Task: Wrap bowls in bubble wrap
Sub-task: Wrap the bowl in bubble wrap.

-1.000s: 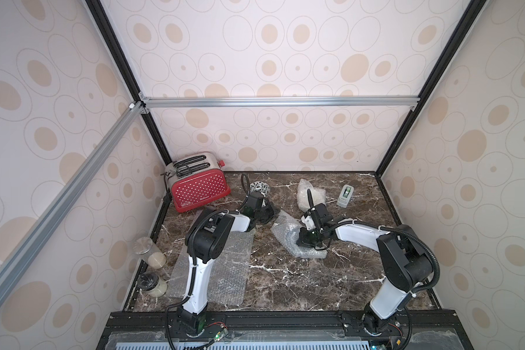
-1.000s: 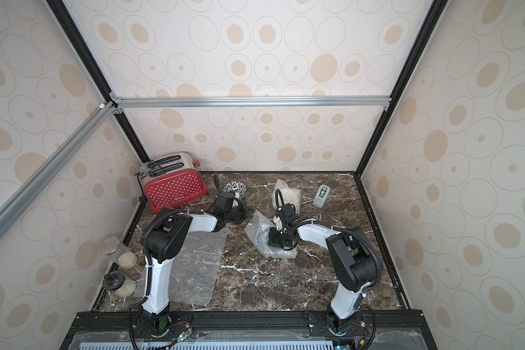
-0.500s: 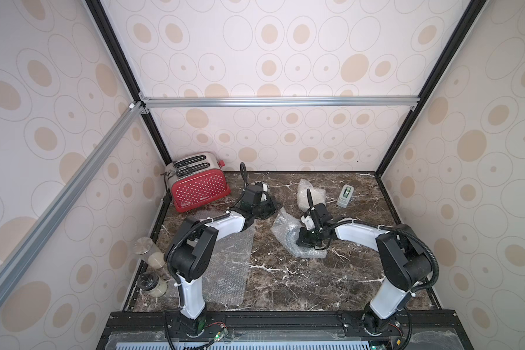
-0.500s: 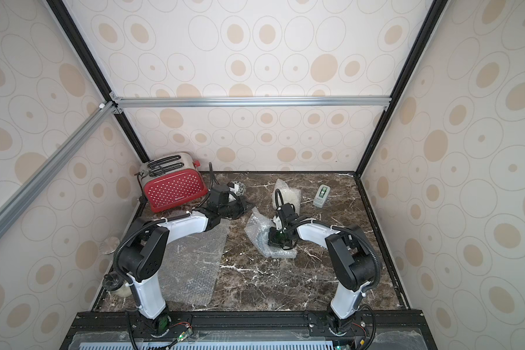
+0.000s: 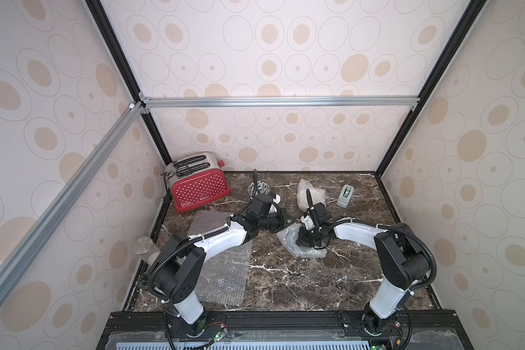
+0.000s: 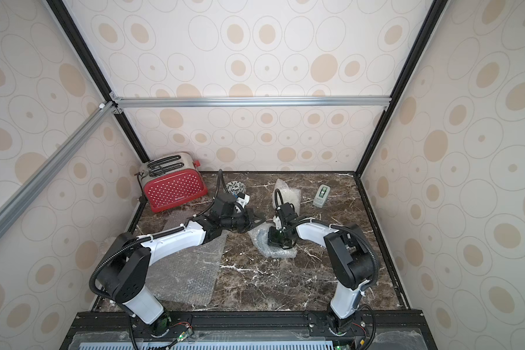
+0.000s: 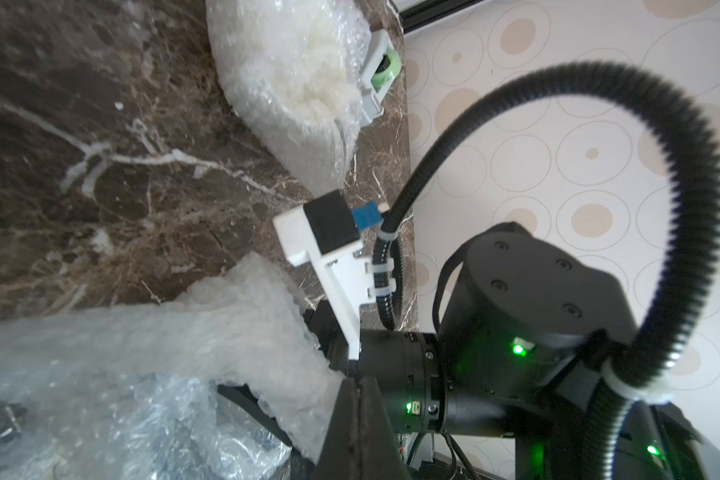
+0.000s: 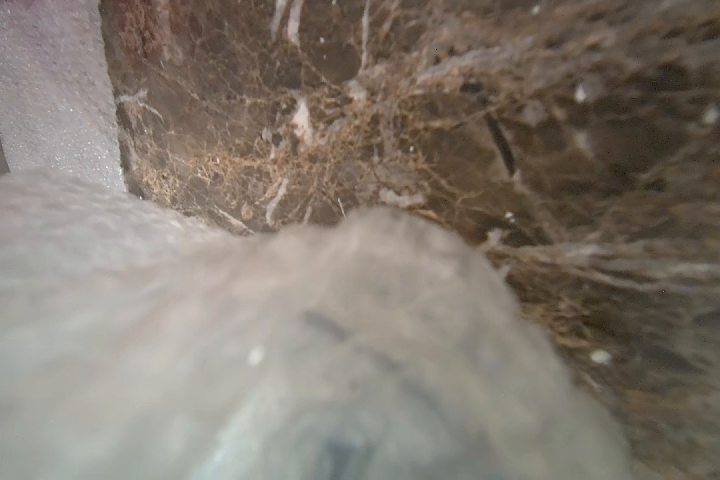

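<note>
Bubble wrap is noted as a crumpled, cloudy-clear lump. Left gripper is clenched at its raised edge; right gripper is closed, buried in it.

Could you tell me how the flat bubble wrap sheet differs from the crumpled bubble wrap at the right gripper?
The flat sheet lies spread out and smooth; the crumpled wrap is bunched into a heap. The flat sheet covers far more table than the crumpled wrap. The right gripper is down in the crumpled wrap; nothing grips the flat sheet. Both are clear bubble plastic on the marble table.
</note>
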Available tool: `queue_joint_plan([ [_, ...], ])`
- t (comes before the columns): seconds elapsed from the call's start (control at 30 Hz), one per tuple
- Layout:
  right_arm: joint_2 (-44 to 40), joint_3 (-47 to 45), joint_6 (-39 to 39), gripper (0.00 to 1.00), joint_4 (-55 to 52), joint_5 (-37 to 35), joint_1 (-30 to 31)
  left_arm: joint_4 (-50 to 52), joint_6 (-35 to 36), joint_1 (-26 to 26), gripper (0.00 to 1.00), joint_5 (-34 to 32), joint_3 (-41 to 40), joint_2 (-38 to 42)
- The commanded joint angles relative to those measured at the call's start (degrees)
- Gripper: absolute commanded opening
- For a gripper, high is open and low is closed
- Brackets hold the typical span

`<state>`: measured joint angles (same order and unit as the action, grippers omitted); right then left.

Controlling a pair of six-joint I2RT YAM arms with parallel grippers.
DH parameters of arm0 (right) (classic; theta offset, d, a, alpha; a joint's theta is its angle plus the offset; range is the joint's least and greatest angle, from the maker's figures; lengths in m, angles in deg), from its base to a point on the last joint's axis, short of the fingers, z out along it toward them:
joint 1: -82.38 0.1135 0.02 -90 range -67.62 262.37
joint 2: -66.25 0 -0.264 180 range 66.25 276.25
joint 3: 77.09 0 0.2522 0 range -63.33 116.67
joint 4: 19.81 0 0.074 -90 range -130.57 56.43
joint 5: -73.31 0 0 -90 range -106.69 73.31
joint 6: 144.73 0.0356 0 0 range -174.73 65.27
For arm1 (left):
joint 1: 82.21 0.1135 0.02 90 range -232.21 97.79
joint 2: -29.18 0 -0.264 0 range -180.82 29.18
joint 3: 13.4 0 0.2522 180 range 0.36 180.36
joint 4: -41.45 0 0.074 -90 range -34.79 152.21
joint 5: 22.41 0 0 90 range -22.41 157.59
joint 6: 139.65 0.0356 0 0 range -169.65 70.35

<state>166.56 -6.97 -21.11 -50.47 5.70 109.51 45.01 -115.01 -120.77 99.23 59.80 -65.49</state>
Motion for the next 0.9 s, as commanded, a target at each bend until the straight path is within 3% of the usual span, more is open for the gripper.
queue_joint_plan([
  [0.0, 1.42, -3.39, 1.97, 0.08, 0.87, -3.41, -1.88, -1.16, -4.39, -2.66, 0.00, 2.95, -1.61, 3.17],
  [0.17, 1.46, -4.32, 4.33, 0.07, 3.78, -2.91, -2.29, -8.91, -11.17, -4.90, 0.00, 3.09, -7.69, 4.11],
  [0.3, 1.08, -5.57, 6.90, 0.07, 7.33, -1.28, -2.65, -9.17, -11.12, -6.75, 0.00, 3.16, -8.63, 2.78],
  [0.63, -0.97, -6.65, 9.26, 0.07, 9.70, -0.38, -4.26, -17.99, -13.24, -9.33, 0.00, 4.41, -7.54, -10.82],
  [0.87, -2.56, -5.52, 9.09, 0.07, 9.08, 2.03, -4.95, -20.51, -14.04, -9.26, 0.00, 2.93, -11.32, -14.63],
])
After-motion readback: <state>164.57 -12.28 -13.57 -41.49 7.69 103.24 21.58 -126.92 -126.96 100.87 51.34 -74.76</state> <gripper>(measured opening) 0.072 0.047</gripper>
